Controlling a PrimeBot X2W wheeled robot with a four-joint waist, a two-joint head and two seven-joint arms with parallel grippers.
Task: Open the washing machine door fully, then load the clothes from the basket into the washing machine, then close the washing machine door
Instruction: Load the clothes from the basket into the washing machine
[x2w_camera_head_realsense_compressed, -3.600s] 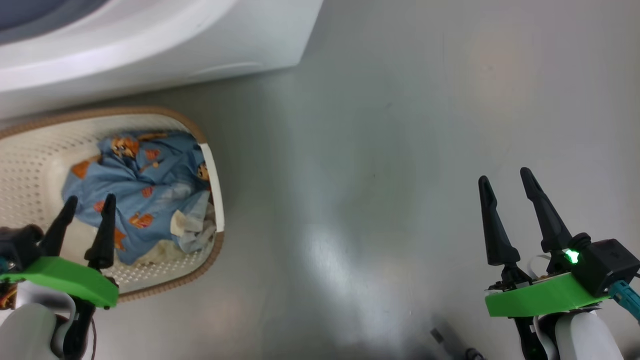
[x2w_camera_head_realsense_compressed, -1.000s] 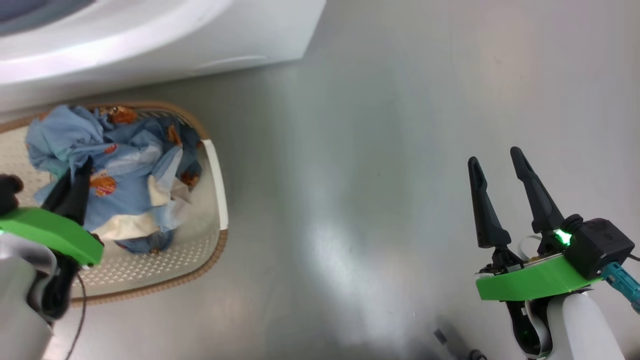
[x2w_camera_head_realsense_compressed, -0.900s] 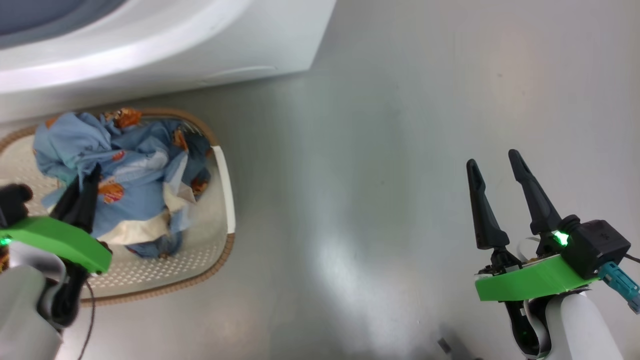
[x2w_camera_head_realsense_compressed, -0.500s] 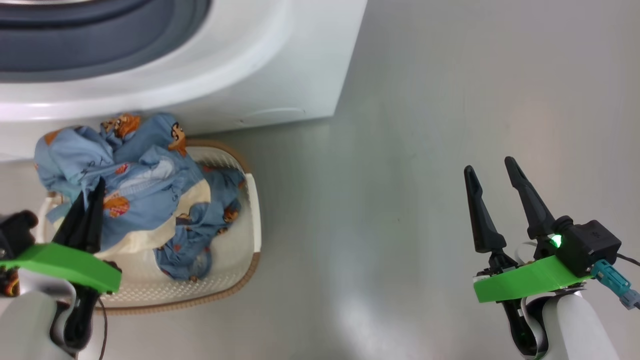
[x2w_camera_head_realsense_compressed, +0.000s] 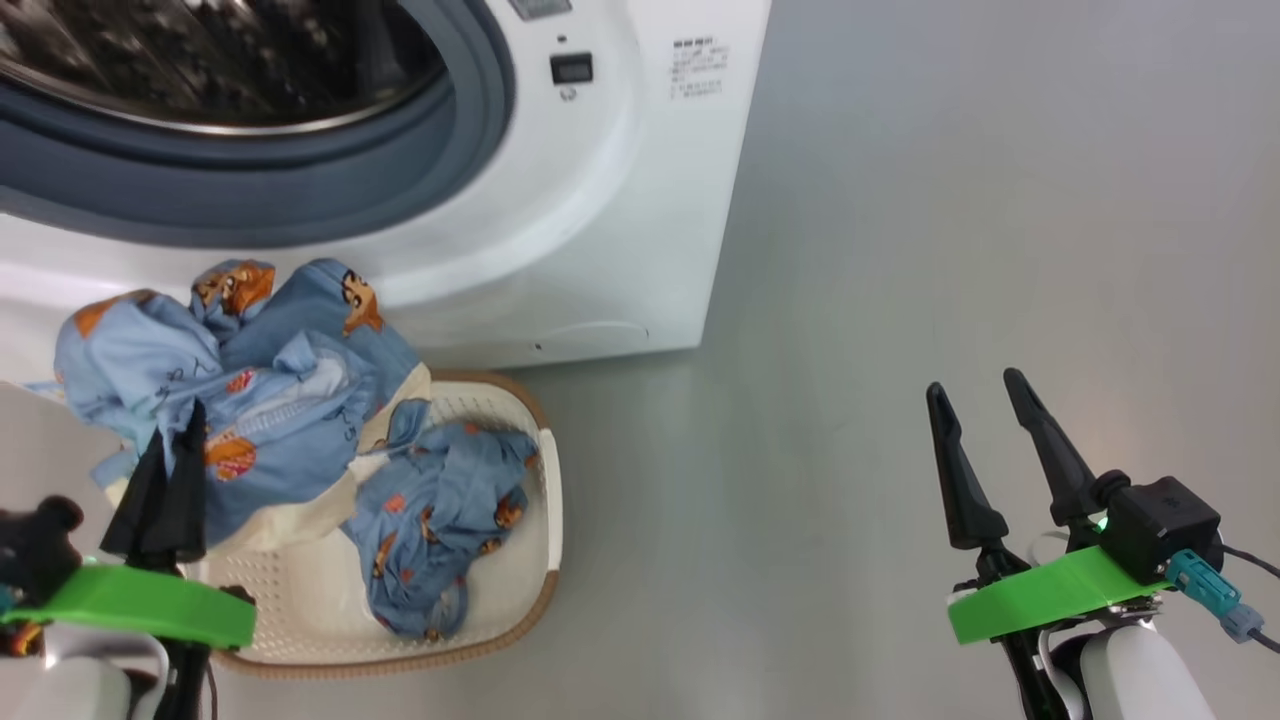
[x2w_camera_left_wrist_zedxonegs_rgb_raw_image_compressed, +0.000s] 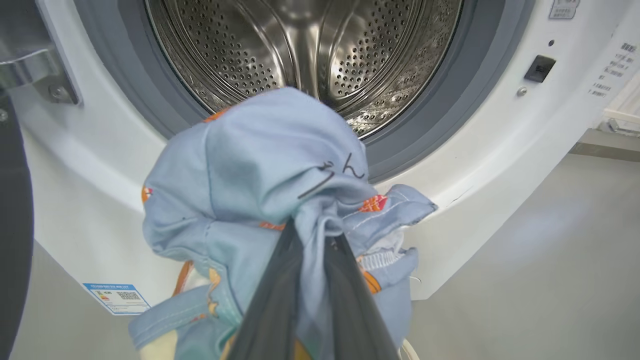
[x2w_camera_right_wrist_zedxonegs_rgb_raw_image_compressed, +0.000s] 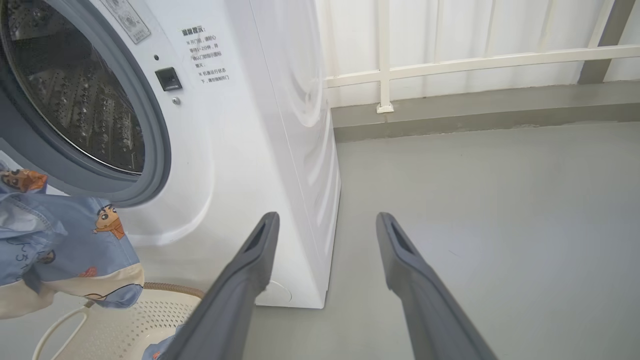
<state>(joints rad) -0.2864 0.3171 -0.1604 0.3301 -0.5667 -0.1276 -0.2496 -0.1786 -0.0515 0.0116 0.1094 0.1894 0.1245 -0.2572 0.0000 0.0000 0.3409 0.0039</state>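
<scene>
Blue cotton with little orange bears up front: the clothes (x2w_camera_head_realsense_compressed: 270, 400) are bunched in my left claw (x2w_camera_head_realsense_compressed: 178, 425), two dark fingers pinched together on a fold of the fabric with hardly a gap between them. On the left wrist view the bundle hangs right before the washing machine (x2w_camera_head_realsense_compressed: 600, 200), level with the lower lip of its mouth, and behind it I look straight into the steel drum (x2w_camera_left_wrist_zedxonegs_rgb_raw_image_compressed: 300, 40), ringed by the grey-blue seal (x2w_camera_head_realsense_compressed: 300, 200). The mouth stands open, and the dark strip at the left edge of that view looks like the black rim of the door (x2w_camera_left_wrist_zedxonegs_rgb_raw_image_compressed: 12, 225), swung aside. Not all of the washing is up, mind: from the head camera a separate blue piece lies in the basket (x2w_camera_head_realsense_compressed: 545, 590), with the cream hem of the held one hanging above. That basket sits on the grey floor (x2w_camera_head_realsense_compressed: 900, 250) just in front of the machine, touching it or nearly so; I cannot tell which. A blue label sticker (x2w_camera_left_wrist_zedxonegs_rgb_raw_image_compressed: 116, 296) shows low on the white front. Over on the other side, my right claw (x2w_camera_head_realsense_compressed: 973, 383) has its fingers spread wide with nothing between them, hanging above bare floor, well apart from the basket and to the right of the machine's corner.
</scene>
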